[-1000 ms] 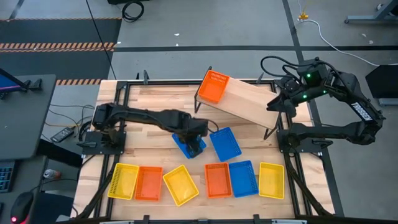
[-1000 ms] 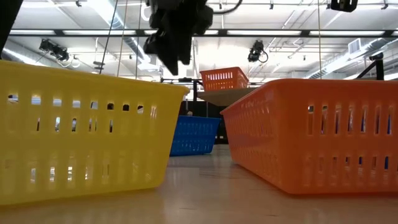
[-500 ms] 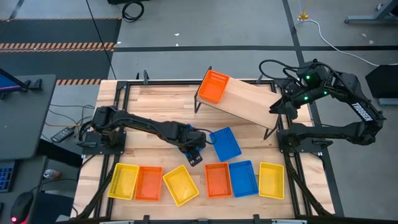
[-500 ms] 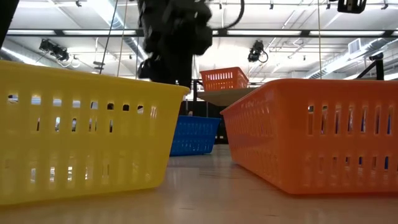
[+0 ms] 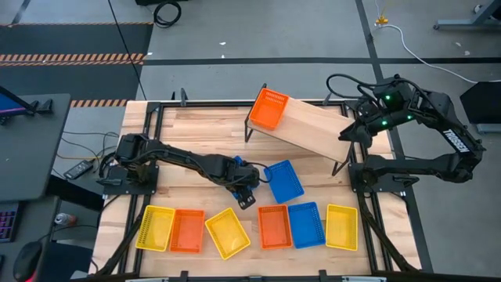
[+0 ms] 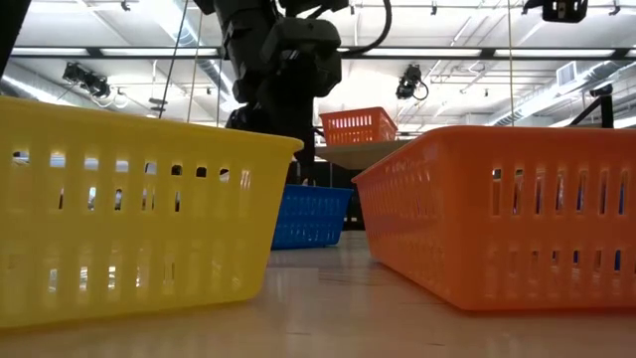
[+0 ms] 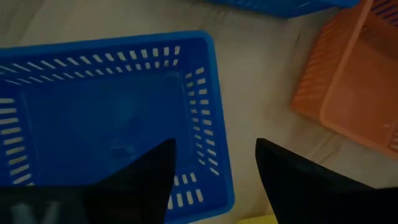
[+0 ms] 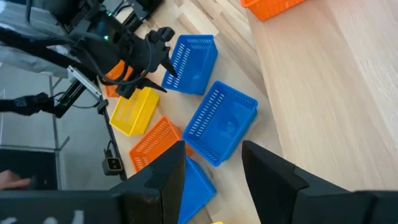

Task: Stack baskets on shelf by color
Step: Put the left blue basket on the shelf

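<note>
Left gripper (image 7: 211, 180) has dropped from above onto blue basket (image 7: 112, 118), jaws open astride its wall; grasp imminent. Right gripper (image 8: 214, 171) open, empty, at 2 o'clock.

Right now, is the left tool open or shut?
Open: in the left wrist view the left tool shows its fingers spread either side of the blue basket wall.
</note>
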Motion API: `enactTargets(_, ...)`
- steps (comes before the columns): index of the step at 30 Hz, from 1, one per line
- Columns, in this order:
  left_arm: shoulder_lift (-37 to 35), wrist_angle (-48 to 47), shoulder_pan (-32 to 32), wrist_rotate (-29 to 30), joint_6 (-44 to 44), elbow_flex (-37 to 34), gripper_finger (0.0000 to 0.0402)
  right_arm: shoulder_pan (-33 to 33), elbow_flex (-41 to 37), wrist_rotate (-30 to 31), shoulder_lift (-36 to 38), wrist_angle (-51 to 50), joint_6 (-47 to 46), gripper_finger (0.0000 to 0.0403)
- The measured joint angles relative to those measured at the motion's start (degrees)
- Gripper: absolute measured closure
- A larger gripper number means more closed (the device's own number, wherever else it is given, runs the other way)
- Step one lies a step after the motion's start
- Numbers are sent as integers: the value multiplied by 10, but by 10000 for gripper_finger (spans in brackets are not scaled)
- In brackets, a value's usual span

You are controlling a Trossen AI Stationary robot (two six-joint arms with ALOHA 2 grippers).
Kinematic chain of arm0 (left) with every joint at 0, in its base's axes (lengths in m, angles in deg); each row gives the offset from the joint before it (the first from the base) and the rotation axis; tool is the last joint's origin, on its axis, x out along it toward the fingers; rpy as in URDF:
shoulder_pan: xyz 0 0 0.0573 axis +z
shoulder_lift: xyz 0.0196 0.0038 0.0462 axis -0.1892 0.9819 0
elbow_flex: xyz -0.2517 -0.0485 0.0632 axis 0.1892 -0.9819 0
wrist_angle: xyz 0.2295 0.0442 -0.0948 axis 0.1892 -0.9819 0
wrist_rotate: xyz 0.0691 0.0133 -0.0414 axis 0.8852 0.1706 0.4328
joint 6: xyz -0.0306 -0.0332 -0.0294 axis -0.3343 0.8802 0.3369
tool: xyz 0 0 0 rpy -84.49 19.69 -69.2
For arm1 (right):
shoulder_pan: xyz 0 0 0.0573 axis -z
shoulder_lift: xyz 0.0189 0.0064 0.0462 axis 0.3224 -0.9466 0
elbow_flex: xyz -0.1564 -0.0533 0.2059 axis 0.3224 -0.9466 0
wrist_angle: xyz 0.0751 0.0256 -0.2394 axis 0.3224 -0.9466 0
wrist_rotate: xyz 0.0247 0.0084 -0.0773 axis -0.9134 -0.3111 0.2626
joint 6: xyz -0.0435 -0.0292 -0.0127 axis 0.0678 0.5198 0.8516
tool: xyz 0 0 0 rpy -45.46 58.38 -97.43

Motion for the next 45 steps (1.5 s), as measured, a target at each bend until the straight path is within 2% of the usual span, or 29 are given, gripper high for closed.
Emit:
enactTargets(5, 28, -11, -1, 12, -7, 1, 180, 0, 0, 17, 0, 0, -10, 238)
enactTargets(10, 49, -20, -1, 4, 6, 0, 220, 0, 0, 21, 0, 0, -10, 238)
enactTargets(13, 51, -20, 1, -3, 5, 1, 271, 0, 0, 21, 0, 0, -4, 238)
enactTargets(17, 51, -17, 5, -42, 8, 1, 371, 0, 0, 20, 0, 0, 8, 238)
enactTargets(18, 50, -20, 6, -49, 8, 3, 383, 0, 0, 20, 0, 1, 9, 238)
enactTargets(23, 51, -65, 2, -58, -30, 56, 389, 0, 0, 24, -3, 2, 8, 238)
enactTargets(26, 51, -126, -2, -59, -82, 121, 392, 0, 0, 24, -5, 7, 3, 238)
enactTargets(34, 51, -247, -9, -19, -255, 308, 392, 0, 0, 25, -4, 10, -14, 238)
enactTargets(40, 51, -257, 6, -7, -406, 406, 392, 0, 0, 26, 10, 10, -87, 238)
enactTargets(45, 51, -242, 21, -7, -513, 420, 390, 0, 0, 26, 33, 9, -161, 238)
